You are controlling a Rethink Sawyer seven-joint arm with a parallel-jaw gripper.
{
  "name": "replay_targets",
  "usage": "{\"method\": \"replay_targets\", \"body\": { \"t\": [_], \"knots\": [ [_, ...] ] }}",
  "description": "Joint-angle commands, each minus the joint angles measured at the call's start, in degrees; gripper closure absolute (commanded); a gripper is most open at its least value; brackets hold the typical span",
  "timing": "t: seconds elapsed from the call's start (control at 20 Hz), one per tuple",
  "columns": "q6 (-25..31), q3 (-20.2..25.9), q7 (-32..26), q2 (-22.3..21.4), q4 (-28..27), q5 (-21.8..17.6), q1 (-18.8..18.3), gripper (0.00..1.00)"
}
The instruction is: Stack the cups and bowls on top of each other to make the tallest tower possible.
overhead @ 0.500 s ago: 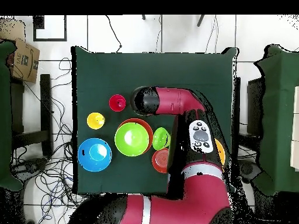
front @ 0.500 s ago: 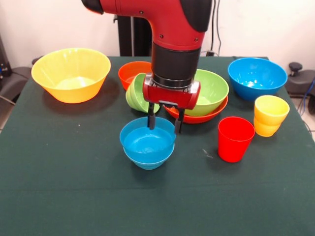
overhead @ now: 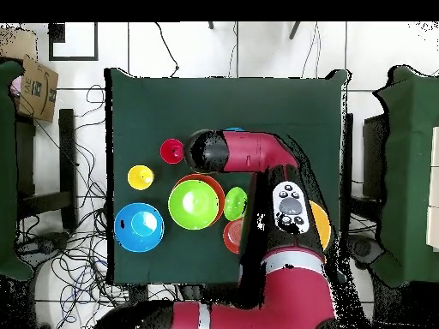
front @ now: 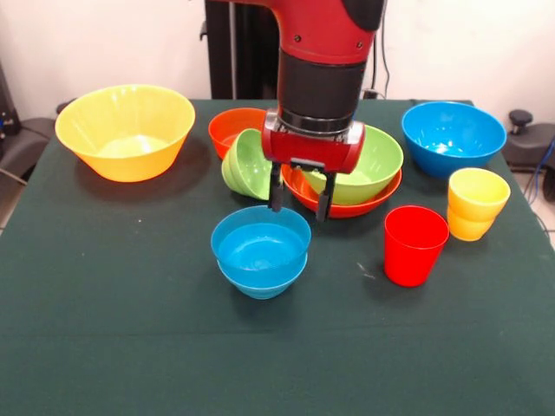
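A glossy green bowl (front: 360, 165) nests in a shallow red-orange bowl (front: 305, 192) mid-tabletop (front: 130, 329). The hand (front: 300, 198) hangs spread and empty above two nested small blue bowls (front: 260, 251); a smooth red cup (front: 414, 244) stands nearby.

Green-clothed table (front: 104, 329) with scattered bowls (front: 127, 130) and two cups (front: 414, 244).

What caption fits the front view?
Sawyer's open hand hovers just behind a small blue bowl, cups and bowls around it.

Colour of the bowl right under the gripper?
Blue bowl, below the open gripper; clearest in the front view.
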Motion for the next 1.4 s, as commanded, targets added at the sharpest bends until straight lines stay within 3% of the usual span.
{"method": "replay_targets", "body": {
  "t": [0.05,0.65,1.4],
  "knots": [
    [-1.23,0.93,9.06,-0.38,7.11,1.5,2.17,0.0],
    [-3.62,-1.67,12.73,-1.06,12.18,3.8,4.51,0.0],
    [-3.95,-4.1,12.26,0.72,12.15,7.61,5.34,0.0]
  ]
}}
